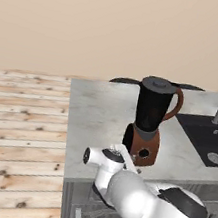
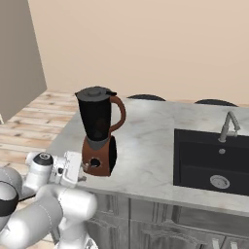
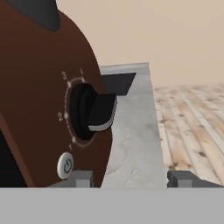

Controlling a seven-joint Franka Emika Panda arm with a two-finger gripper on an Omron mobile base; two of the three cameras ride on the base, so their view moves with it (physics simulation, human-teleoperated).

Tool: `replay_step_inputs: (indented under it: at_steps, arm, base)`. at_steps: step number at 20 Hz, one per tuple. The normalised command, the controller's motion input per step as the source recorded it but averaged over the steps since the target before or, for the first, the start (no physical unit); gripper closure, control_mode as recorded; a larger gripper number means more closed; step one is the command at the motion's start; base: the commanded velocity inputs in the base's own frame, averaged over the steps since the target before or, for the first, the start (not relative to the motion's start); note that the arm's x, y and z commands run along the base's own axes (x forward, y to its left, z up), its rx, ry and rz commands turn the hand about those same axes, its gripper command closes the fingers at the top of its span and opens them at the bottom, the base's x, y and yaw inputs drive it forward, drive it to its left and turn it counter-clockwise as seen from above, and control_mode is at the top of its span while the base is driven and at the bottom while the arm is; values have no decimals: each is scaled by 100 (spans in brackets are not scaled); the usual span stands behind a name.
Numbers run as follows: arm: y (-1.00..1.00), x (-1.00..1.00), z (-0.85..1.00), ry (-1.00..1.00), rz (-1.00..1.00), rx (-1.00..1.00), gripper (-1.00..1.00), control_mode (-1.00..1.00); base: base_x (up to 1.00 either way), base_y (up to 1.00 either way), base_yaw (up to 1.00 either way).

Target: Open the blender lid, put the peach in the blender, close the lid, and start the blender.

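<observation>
A: Where is the blender (image 1: pixel 148 123) seen?
B: Centre frame, on the counter (image 1: pixel 100 114), lid (image 1: pixel 158 84) seated.
A: And the jaws?
B: Spread apart, nothing clamped. The knob (image 3: pixel 89 112) could be missed if the button (image 3: pixel 66 166) is nudged instead.

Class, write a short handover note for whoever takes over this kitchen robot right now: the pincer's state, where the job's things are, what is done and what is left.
Pincer: open, holding nothing, low at the front of the blender base, beside the knob.
Blender: upright on the counter, left of the sink.
Lid: on the jar.
Peach: not seen on the counter; the jar is too dark to see inside.
Done: the lid is closed.
Left: start the blender, by the knob or the power button; whether it runs already cannot be told.
</observation>
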Motion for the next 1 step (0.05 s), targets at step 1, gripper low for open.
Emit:
replay_step_inputs:
  at_steps: [1]
  arm:
    - [-50,0,0,-27,3,0,-100,-100]
  base:
    - [0,0,0]
